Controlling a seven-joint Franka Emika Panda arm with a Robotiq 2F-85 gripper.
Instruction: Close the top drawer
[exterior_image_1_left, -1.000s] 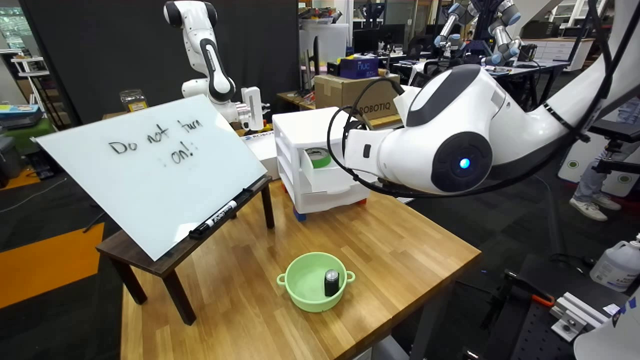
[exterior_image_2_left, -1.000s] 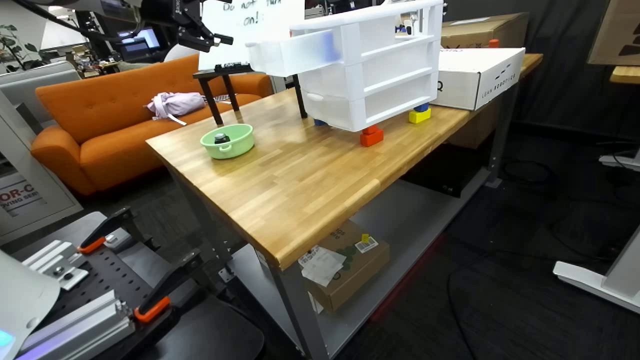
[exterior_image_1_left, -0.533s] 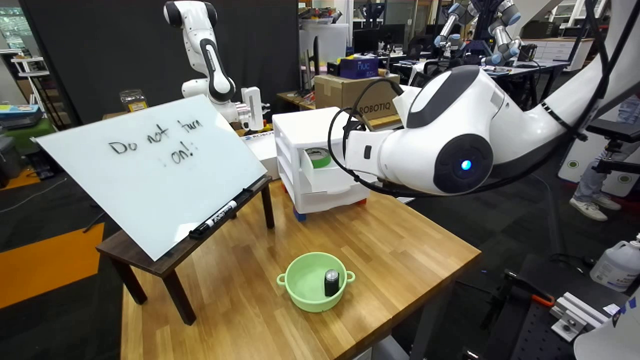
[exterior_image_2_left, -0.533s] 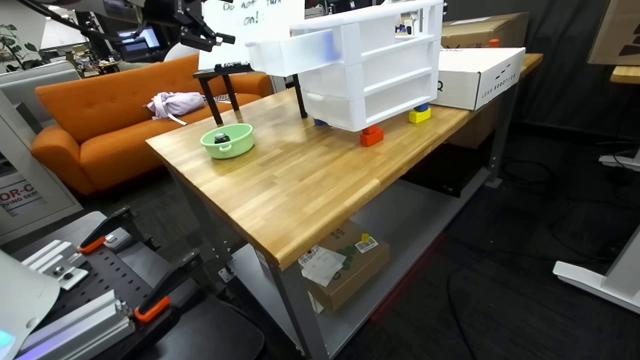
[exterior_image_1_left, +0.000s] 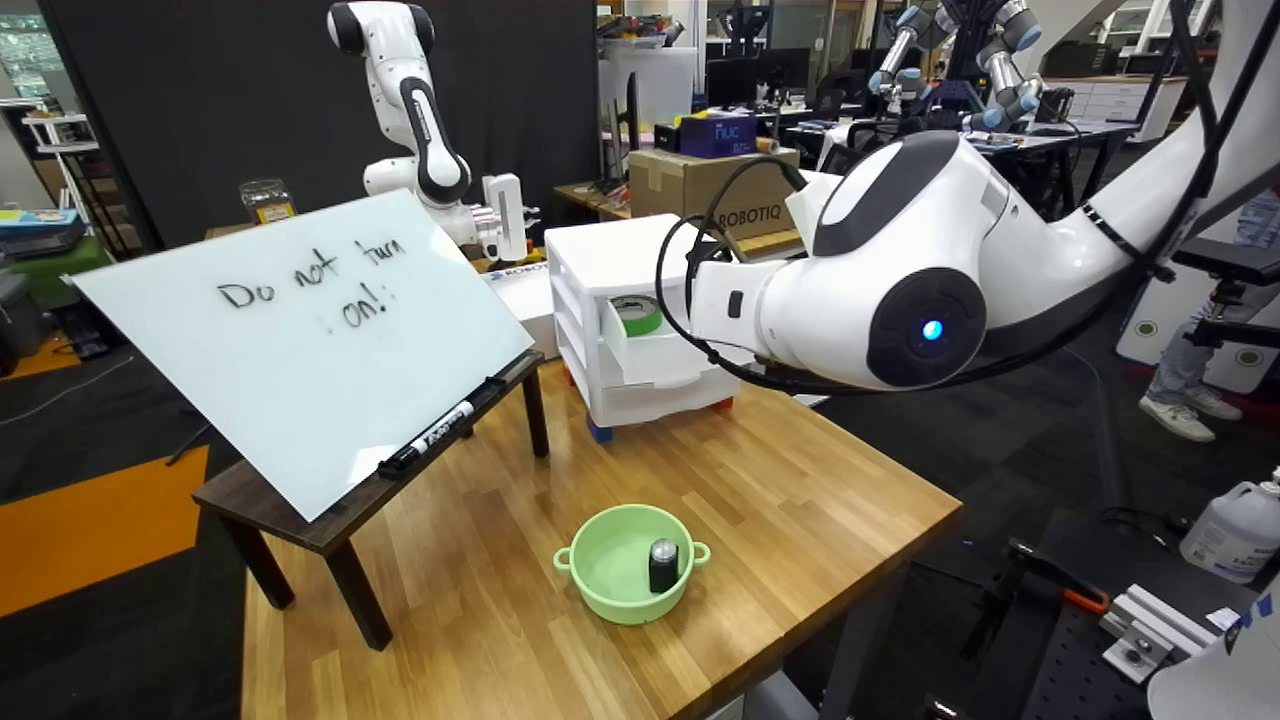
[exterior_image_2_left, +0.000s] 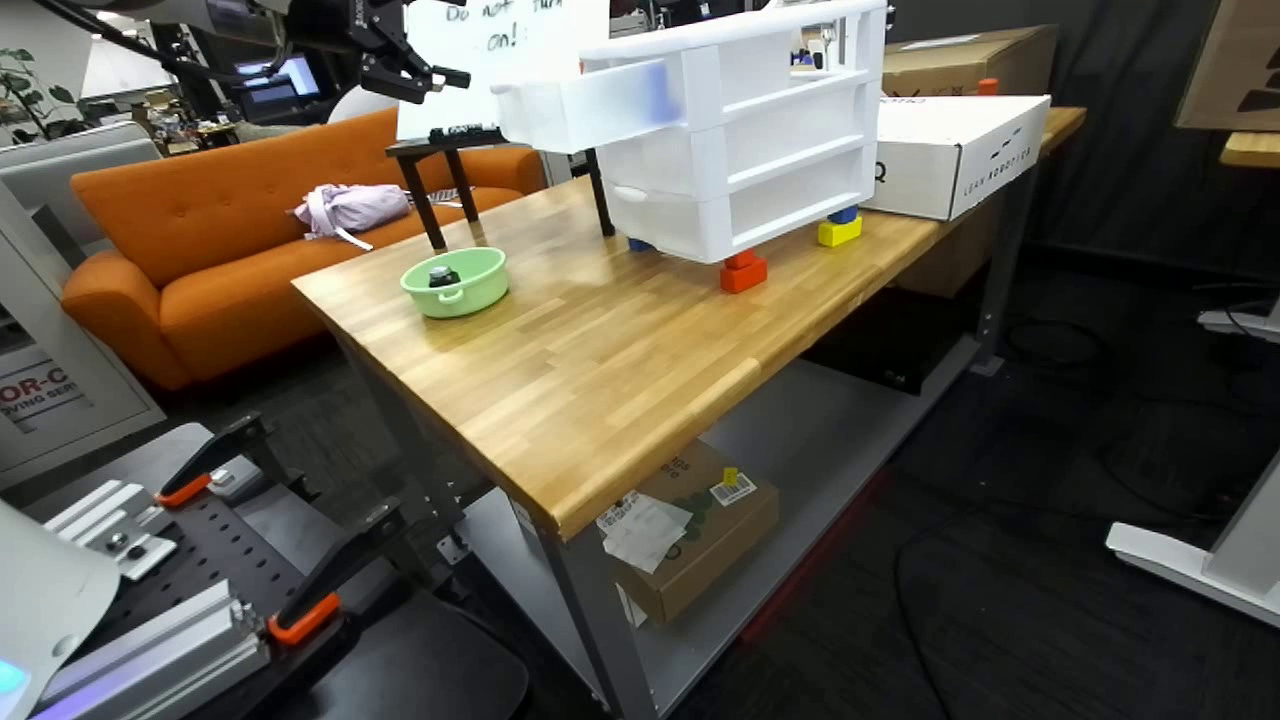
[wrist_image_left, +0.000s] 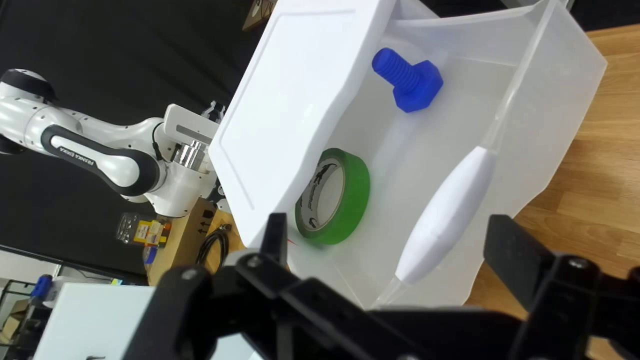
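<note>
The white drawer unit (exterior_image_1_left: 615, 245) stands on coloured blocks on the wooden table; it also shows in an exterior view (exterior_image_2_left: 795, 150). Its top drawer (exterior_image_2_left: 575, 110) is pulled well out. In the wrist view the open drawer (wrist_image_left: 480, 95) holds a green tape roll (wrist_image_left: 352, 200) and a blue bolt (wrist_image_left: 417, 85). A white grip (wrist_image_left: 447, 217) sits on its front edge. My gripper (wrist_image_left: 387, 237) is open and empty, fingers spread wide. In an exterior view the gripper (exterior_image_2_left: 425, 82) is in the air in front of the drawer, apart from it. The arm hides the gripper and part of the drawer (exterior_image_1_left: 645, 358).
A green bowl (exterior_image_1_left: 605, 555) with a black object stands on the table (exterior_image_1_left: 760, 510). A whiteboard (exterior_image_1_left: 300, 320) leans on a dark stand beside the unit. A white box (exterior_image_2_left: 960, 150) lies behind the unit. The lower drawer (exterior_image_2_left: 650, 220) is in the unit.
The arm and gripper have shifted very slightly, the gripper a little toward the drawer, during the first half second. Since then nothing has visibly moved. The drawer has stayed pulled out.
</note>
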